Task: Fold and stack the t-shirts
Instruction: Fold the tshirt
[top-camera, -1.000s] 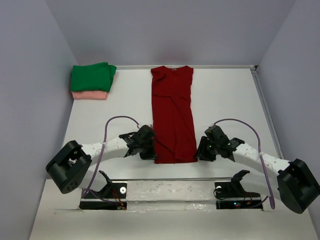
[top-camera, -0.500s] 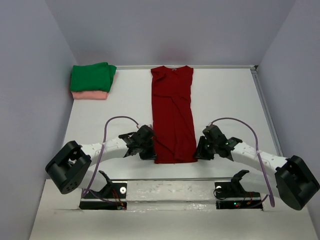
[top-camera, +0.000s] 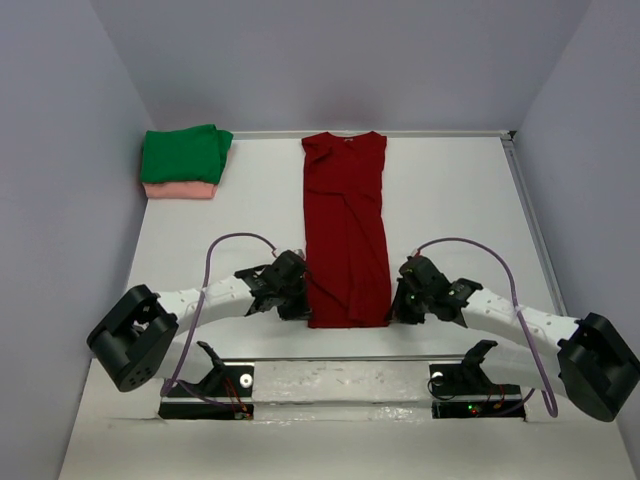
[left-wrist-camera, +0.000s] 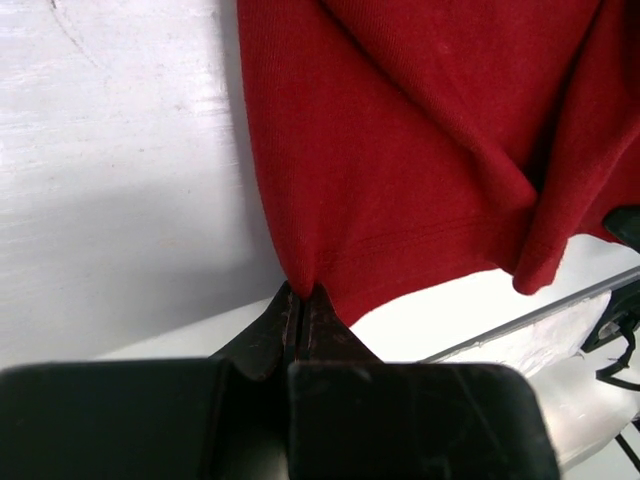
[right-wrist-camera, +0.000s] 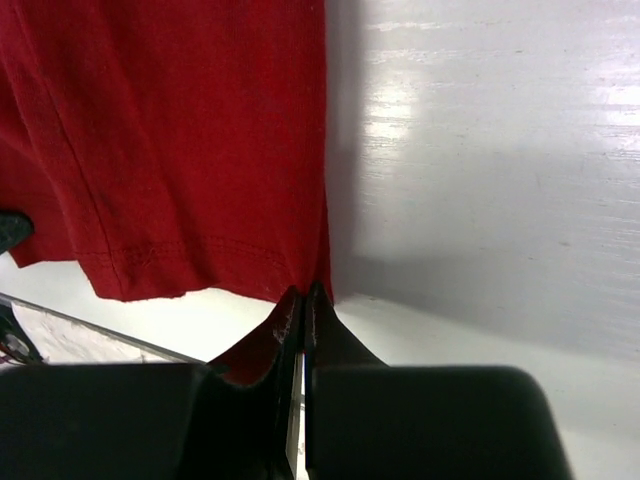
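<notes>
Dark red t-shirt (top-camera: 346, 230) lies lengthwise, collar far, hem nearest the arms; left gripper (left-wrist-camera: 300, 303) and right gripper (right-wrist-camera: 306, 300) each clamp one hem corner.

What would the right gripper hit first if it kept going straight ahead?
The dark red t-shirt: the right gripper is shut on its near hem corner, so it would push into that cloth, probably along its edge.

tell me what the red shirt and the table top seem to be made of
dark red t-shirt: looks like soft knit cotton or similar, matte; a fine knit grain, a stitched hem and loose folds show. table: hard, smooth white top, perhaps painted or laminated board; it has a faint sheen and light streaks.
</notes>
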